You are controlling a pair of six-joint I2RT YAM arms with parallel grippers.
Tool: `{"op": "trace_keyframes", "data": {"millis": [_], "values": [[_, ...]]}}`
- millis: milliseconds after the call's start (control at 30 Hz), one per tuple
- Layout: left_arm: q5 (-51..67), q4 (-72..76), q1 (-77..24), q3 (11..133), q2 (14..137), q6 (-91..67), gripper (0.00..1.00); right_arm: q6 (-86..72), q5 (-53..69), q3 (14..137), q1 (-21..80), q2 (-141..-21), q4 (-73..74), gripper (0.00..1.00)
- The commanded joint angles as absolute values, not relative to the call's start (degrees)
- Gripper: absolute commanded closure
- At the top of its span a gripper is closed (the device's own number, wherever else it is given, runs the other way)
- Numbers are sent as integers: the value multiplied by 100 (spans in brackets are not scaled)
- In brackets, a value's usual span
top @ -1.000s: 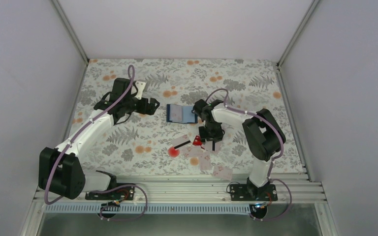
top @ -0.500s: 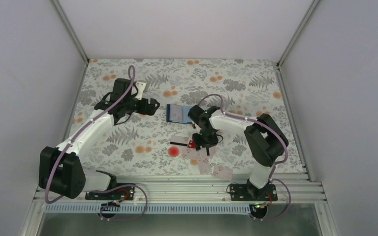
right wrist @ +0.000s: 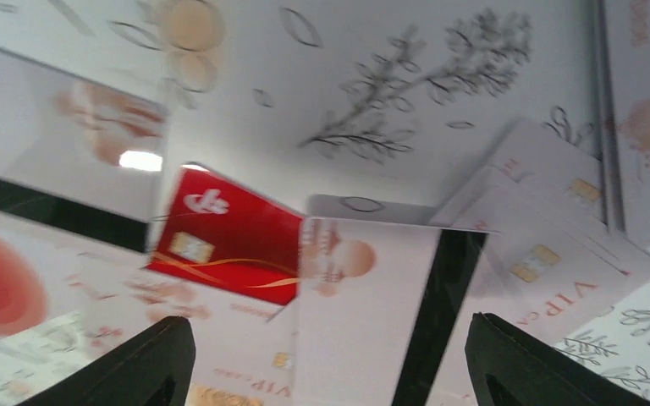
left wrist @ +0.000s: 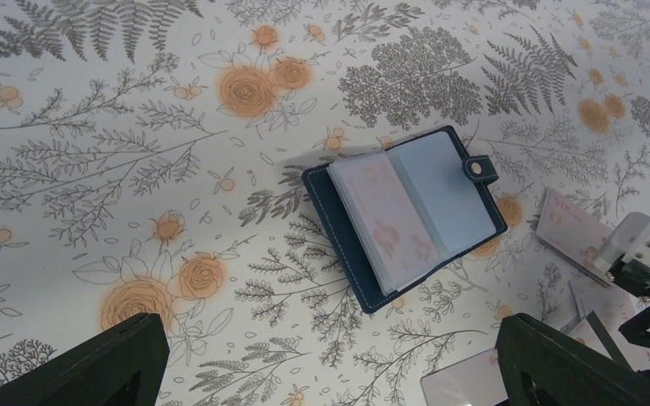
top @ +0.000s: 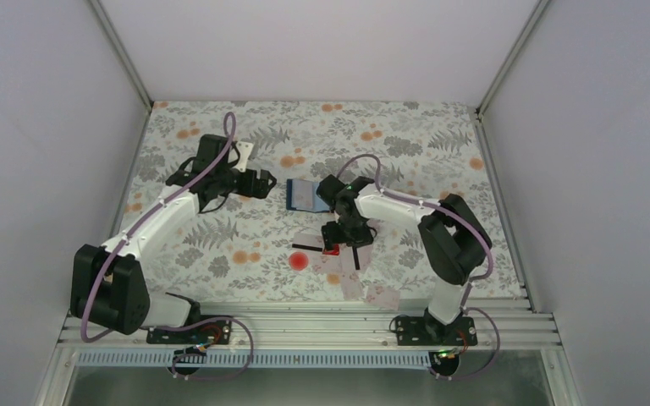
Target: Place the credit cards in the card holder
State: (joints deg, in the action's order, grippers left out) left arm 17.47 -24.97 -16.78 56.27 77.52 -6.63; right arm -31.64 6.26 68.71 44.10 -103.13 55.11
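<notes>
- Several cards (top: pixel 354 284) lie scattered on the flowered table (top: pixel 440 144), near its front middle.
- The card holder (left wrist: pixel 406 216) lies open with its pockets up, just behind the cards.
- The left gripper (left wrist: pixel 332 331) hovers to the left of the holder, jaws wide apart and empty.
- The right gripper (right wrist: pixel 330 330) hangs low over the cards, jaws spread, gripping nothing.
- Beneath it, a black-striped pale card (right wrist: pixel 372 313) overlaps a red card (right wrist: pixel 220 245).
</notes>
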Motion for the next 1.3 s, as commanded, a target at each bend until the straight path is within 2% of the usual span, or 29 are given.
{"op": "trace_keyframes", "data": {"millis": [0,500,767,900,1267], "values": [[1755,-2467,-1661,5765,7630,-572,3,-3714,78,6778,4456,-10528,5928,18],[1911,-2466,-1661,5814,7700,-627,3,-3937,600,6019,4523,-10363,5692,21],[1951,-2488,-1655,5800,7686,-604,3,-4040,726,5584,4670,-10172,5554,40],[1981,-2462,-1665,5801,7682,-653,3,-4097,703,5444,4692,-10037,5547,46],[1995,-2479,-1662,5756,7590,-683,3,-4144,574,5313,4693,-9649,5772,45]]}}
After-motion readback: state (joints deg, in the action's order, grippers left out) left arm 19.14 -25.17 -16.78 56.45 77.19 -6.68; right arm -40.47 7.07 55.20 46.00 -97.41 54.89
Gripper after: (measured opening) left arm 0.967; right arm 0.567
